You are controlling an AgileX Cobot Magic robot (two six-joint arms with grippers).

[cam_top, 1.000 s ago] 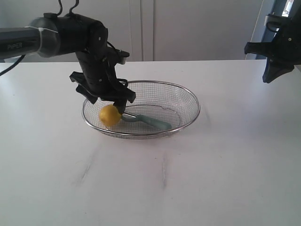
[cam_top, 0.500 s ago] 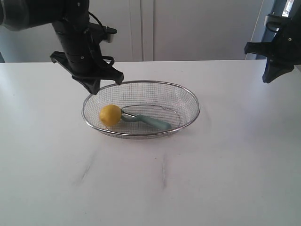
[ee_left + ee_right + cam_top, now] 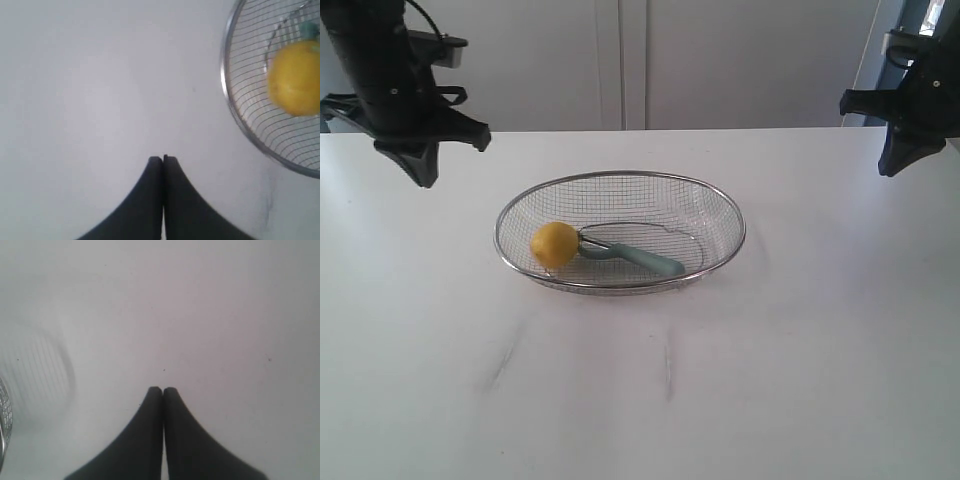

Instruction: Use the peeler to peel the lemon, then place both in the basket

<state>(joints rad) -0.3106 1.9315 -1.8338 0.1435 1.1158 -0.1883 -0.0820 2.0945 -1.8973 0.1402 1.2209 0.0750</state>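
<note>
Lemon point(image 3: 555, 244) and teal-handled peeler point(image 3: 642, 258) lie touching inside the wire-mesh basket point(image 3: 738, 226) on the white counter point(image 3: 720, 380). Left end effector point(image 3: 163, 159) and right end effector point(image 3: 163, 390), both clenched and empty, hang well clear of the basket. Cabinet doors point(image 3: 620, 60) stand behind.

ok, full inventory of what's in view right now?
basket: one, silver wire mesh, middle of the table
lemon: one, yellow, inside the basket at its left end in the exterior view
peeler: one, pale teal handle with metal head, lying in the basket, head end next to the lemon
table: one, white, under everything
cabinet panels: white, behind the table
left gripper: one, black, shut and empty, raised above the table left of the basket
right gripper: one, black, shut and empty, raised at the far right, away from the basket
</note>
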